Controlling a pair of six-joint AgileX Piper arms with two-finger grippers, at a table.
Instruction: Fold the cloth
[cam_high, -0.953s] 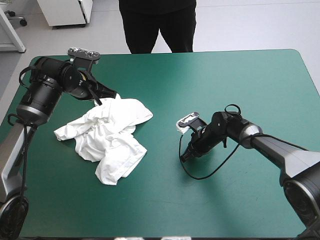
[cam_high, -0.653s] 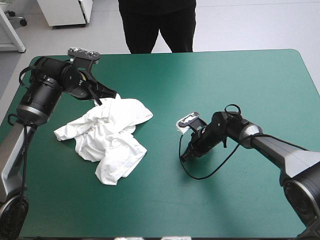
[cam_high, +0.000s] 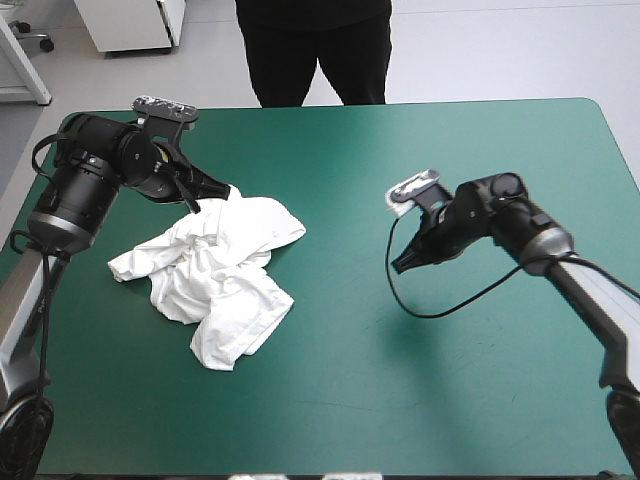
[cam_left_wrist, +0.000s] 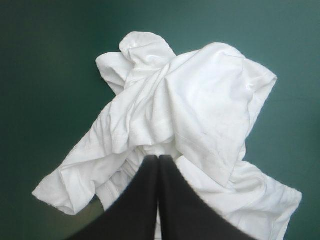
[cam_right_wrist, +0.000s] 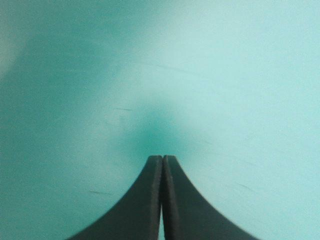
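Lying crumpled ahead of the left gripper (cam_left_wrist: 159, 158), closed and seemingly empty, was one white short-sleeved T-shirt (cam_left_wrist: 190, 110); the right gripper (cam_high: 398, 266), well apart, was closed on nothing.

white T-shirt (cam_high: 222, 275) crumpled in a heap, left-centre of frame, lying on the teal-green tabletop (cam_high: 400, 380)

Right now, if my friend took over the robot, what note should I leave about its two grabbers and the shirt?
Left gripper: fingers shut, tips well above the T-shirt; no cloth seen between them.
Right gripper: fingers shut, over bare teal-green cover, apart from the T-shirt.
T-shirt: a crumpled heap on the cover's left half.
Done: no fold yet.
Left: spread it flat, then fold.
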